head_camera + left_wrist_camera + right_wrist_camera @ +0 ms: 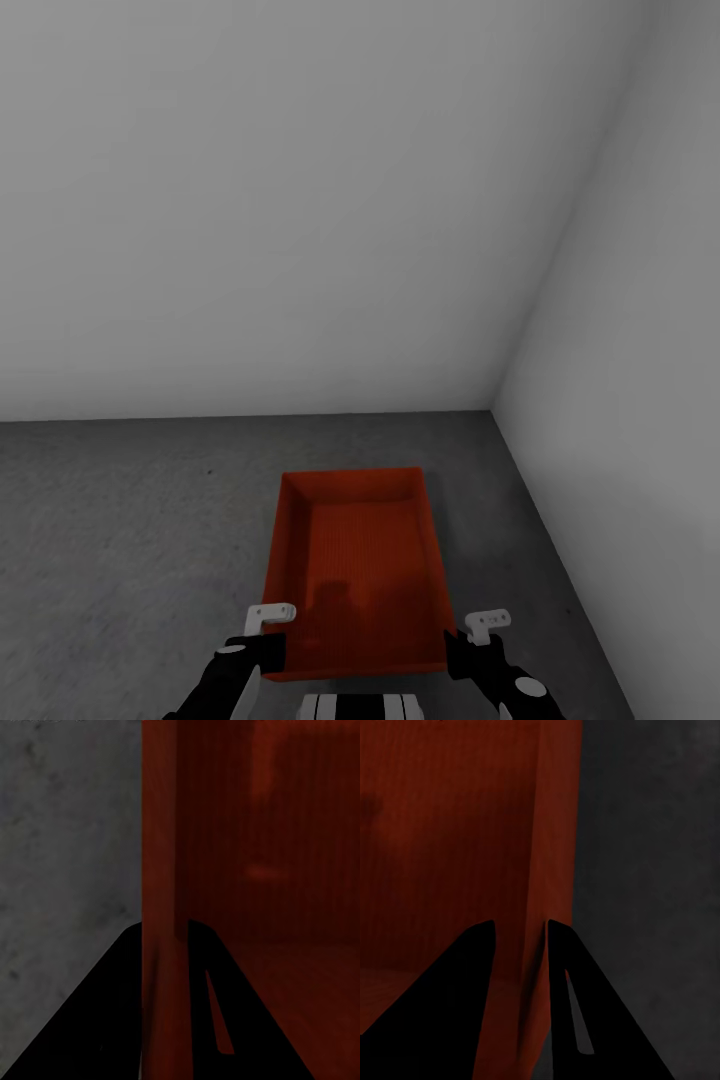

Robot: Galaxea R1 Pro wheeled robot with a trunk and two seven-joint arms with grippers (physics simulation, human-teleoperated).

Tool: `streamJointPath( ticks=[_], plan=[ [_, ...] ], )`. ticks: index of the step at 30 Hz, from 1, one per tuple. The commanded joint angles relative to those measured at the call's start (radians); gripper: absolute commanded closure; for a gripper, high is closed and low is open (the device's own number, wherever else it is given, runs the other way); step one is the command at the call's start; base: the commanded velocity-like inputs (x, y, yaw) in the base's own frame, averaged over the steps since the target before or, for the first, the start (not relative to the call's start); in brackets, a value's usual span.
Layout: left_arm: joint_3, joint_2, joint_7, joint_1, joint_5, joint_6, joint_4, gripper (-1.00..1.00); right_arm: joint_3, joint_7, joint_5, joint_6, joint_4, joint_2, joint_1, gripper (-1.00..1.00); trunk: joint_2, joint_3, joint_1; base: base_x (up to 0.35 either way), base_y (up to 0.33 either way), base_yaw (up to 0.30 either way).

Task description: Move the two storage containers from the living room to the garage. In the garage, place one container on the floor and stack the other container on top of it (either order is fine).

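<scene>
One orange-red open-top storage container [355, 540] is in front of me over the dark grey concrete garage floor [120, 520], close to a corner. My left gripper [268, 632] clamps its left side wall near the front corner, and my right gripper [470, 638] is open around the right side wall. In the left wrist view the dark fingers [105, 1020] straddle the thin red wall [161, 870]. The right wrist view shows the right gripper [520, 924] still open around the container wall [551, 832]. The container is empty. I cannot tell whether it rests on the floor or hangs just above it.
A plain white back wall [300, 200] meets a white side wall [640, 350] just beyond and to the right of the container. Bare concrete stretches to the left, and a narrower strip [500, 520] lies between the container and the side wall.
</scene>
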Motion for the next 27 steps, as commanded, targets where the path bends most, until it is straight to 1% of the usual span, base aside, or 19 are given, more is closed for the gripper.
streamJointPath(
  ticks=[1, 13, 14, 27],
  plan=[
    [0.017, 0.051, 0.009, 0.000, -0.018, 0.007, 0.011, 1.00, 0.024, 0.012, 0.002, -0.001, -0.005, -0.001, 0.001, 1.00, 0.000, -0.001, 0.000, 0.000, 0.000, 0.000],
    [0.018, 0.050, 0.010, 0.000, -0.017, 0.008, 0.010, 1.00, 0.025, 0.012, 0.002, -0.002, -0.005, -0.001, 0.001, 1.00, 0.000, -0.001, 0.000, 0.000, 0.000, 0.000],
    [0.017, 0.050, 0.010, 0.000, -0.017, 0.008, 0.010, -1.00, 0.025, 0.012, 0.003, -0.002, -0.005, -0.001, 0.001, -1.00, 0.000, -0.001, 0.000, 0.000, 0.000, 0.000],
    [0.017, 0.048, 0.009, 0.000, -0.017, 0.007, 0.010, -1.00, 0.023, 0.012, -0.003, -0.027, -0.005, -0.001, 0.001, -1.00, 0.000, -0.001, 0.000, 0.000, 0.000, 0.000]
  ],
)
